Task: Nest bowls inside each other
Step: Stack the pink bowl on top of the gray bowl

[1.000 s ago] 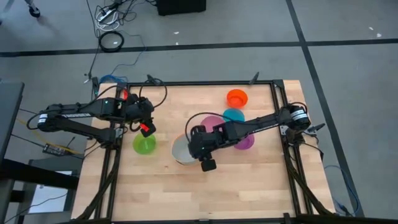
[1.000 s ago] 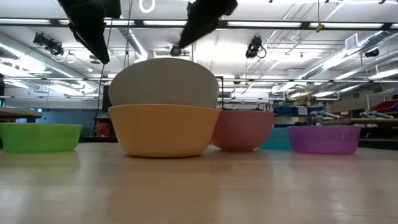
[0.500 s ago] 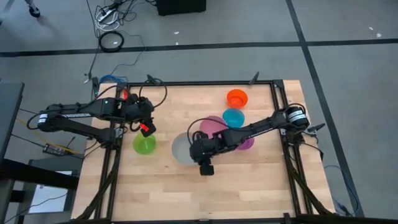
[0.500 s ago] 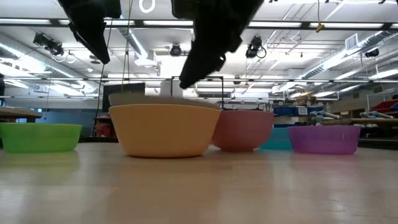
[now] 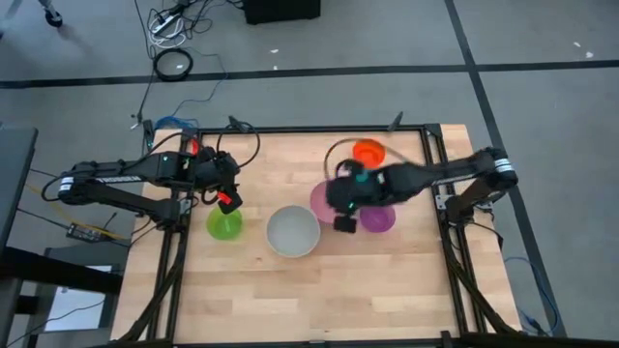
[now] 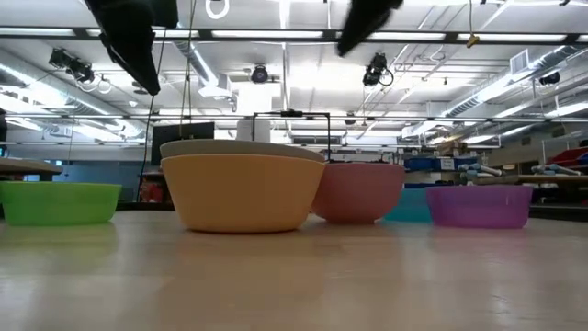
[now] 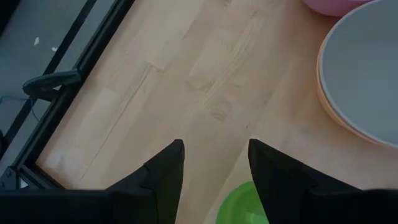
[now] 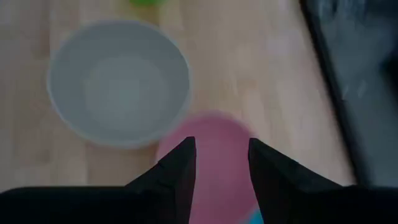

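Observation:
A grey-white bowl sits nested in the light orange bowl at the table's middle. To its left stands a green bowl. A pink bowl, a purple bowl, a teal-blue bowl and a red-orange bowl stand to the right and far right. My right gripper hangs open over the pink bowl, touching nothing. My left gripper is open above the table, beside the green bowl.
A black metal frame runs along the table's left, far and right edges. Bare wood lies between the bowls and the near edge. My right arm reaches over the teal-blue bowl in the high view.
The grey-white bowl, which stood high and tilted in the light orange bowl, has sunk level into it. My right gripper has risen and drawn away toward the table's right and far side, from the nested bowls to above the pink bowl, rolling as it went.

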